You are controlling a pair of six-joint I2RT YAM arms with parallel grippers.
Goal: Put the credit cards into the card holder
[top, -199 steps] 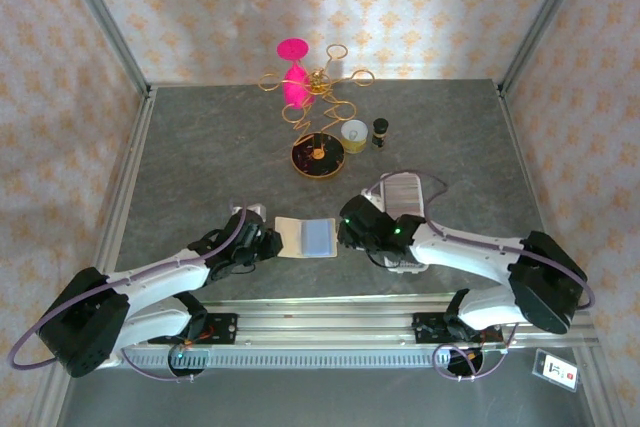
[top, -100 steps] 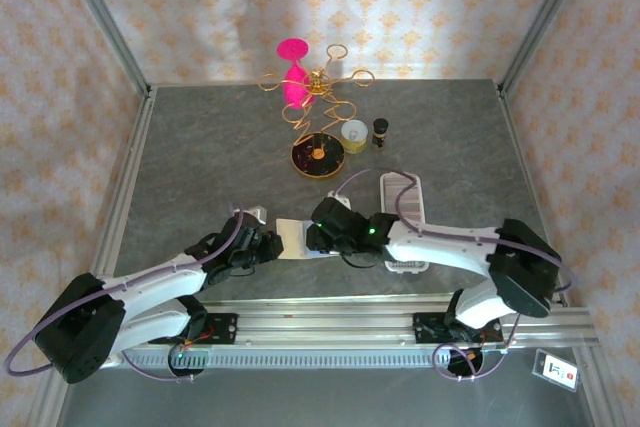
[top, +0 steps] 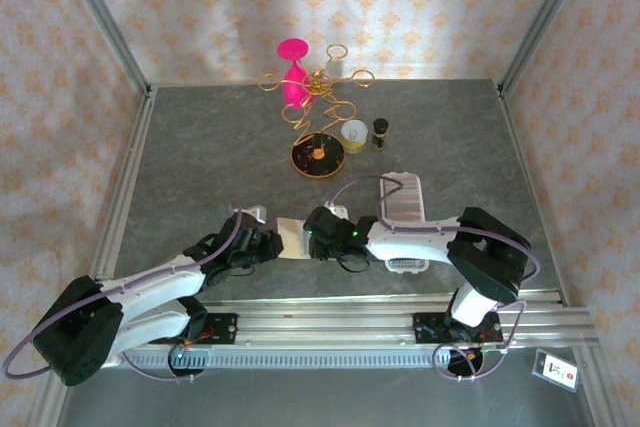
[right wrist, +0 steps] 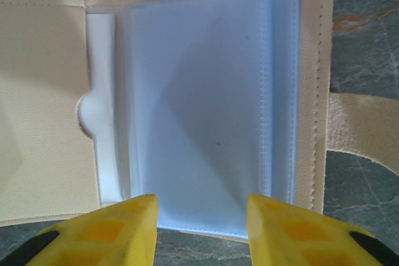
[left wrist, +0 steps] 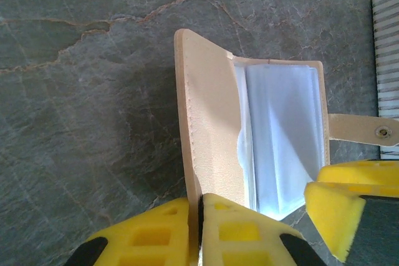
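Note:
The card holder [top: 291,237] lies open on the grey table, a cream-beige wallet with pale blue clear sleeves [right wrist: 199,110] in its right half and a snap tab [left wrist: 368,130] sticking out to the right. My left gripper [left wrist: 198,216] is shut on the outer edge of its left flap [left wrist: 209,116], seen from above with the left gripper [top: 262,247] at the wallet's left side. My right gripper [right wrist: 201,228] hovers open over the sleeves' near edge with nothing between its fingers, and sits at the wallet's right side [top: 325,237]. The credit cards are out of view.
A long white ridged tray [top: 403,197] lies just right of the wallet, partly under the right arm. Farther back stand a gold wire stand [top: 318,87] on a black round base [top: 318,158], a small cup [top: 354,133] and a dark bottle [top: 380,132].
My right arm has swung left from the ridged tray to above the open card holder. The left gripper has kept its hold on the flap.

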